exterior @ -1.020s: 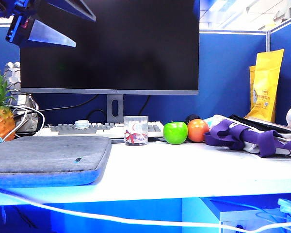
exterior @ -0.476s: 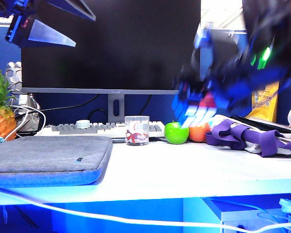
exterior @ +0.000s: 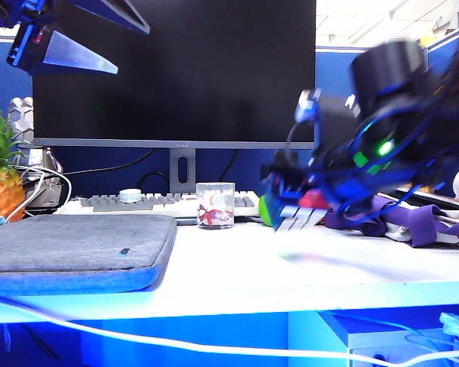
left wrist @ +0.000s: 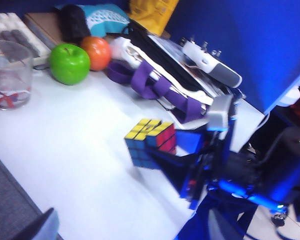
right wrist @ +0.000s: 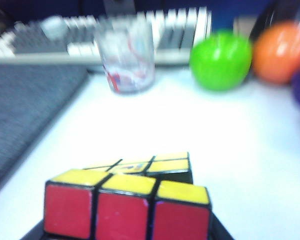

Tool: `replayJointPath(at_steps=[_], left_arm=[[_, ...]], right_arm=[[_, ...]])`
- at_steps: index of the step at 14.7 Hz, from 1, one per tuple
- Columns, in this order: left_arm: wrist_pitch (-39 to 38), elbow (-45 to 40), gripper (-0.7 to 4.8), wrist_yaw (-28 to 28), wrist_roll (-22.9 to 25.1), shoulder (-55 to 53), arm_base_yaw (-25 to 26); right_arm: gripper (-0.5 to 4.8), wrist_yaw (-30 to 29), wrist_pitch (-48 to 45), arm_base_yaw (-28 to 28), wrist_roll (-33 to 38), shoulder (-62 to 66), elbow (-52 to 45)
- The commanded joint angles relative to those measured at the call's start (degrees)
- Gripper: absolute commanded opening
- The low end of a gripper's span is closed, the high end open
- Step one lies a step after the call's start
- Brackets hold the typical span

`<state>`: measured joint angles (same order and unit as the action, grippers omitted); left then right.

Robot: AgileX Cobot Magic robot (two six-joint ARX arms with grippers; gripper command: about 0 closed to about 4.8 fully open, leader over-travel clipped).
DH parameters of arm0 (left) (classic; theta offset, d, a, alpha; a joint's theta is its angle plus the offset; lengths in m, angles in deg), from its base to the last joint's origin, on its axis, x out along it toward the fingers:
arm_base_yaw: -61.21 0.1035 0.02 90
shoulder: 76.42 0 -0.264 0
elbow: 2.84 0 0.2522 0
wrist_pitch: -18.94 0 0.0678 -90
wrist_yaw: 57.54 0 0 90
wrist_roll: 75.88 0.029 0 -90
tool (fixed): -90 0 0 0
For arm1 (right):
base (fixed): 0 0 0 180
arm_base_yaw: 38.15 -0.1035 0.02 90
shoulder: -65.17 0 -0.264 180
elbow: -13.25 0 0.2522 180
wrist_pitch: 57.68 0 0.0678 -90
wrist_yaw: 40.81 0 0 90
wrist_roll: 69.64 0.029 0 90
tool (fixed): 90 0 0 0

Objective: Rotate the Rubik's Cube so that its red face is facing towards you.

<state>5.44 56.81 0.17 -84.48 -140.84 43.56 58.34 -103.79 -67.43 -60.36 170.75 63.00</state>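
My right end effector point(exterior: 294, 214) grips the Rubik's Cube point(left wrist: 150, 142) above the counter point(exterior: 291, 275) at centre-right, while my left end effector point(exterior: 99, 38) hangs spread wide, upper left.

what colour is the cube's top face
Yellow, on the Rubik's Cube; clearest in the right wrist view.

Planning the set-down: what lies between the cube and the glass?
Only bare white desk between the cube, in the right claw, and glass, per the right wrist view.
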Motion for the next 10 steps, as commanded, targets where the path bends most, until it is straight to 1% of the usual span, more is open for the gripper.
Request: replayJointPath(at_steps=[1,2,7,8,9,10], left_arm=[[0.7,0.1,3.96,0.1,0.4,0.3,-0.1],[0.6,0.1,3.96,0.1,0.4,0.3,-0.1],[0.3,0.1,3.96,0.1,0.4,0.2,-0.1],[0.3,-0.1,3.96,0.1,0.4,0.2,-0.1],[0.3,-0.6,3.96,0.2,0.4,0.2,-0.1],[0.3,-1.2,3.96,0.2,0.4,0.2,-0.1]], right_arm=[[1.11,-0.2,-1.5,-0.1,1.8,3.5,2.6],[1.11,-0.2,-1.3,-0.1,2.8,4.4,3.0],[1.17,-0.3,4.3,-0.1,3.0,4.6,3.0],[1.60,-0.3,5.4,-0.1,3.9,4.6,2.9],[2.20,-0.3,6.4,-0.1,5.4,4.6,2.8],[2.35,-0.3,7.4,-0.1,6.2,4.6,2.8]])
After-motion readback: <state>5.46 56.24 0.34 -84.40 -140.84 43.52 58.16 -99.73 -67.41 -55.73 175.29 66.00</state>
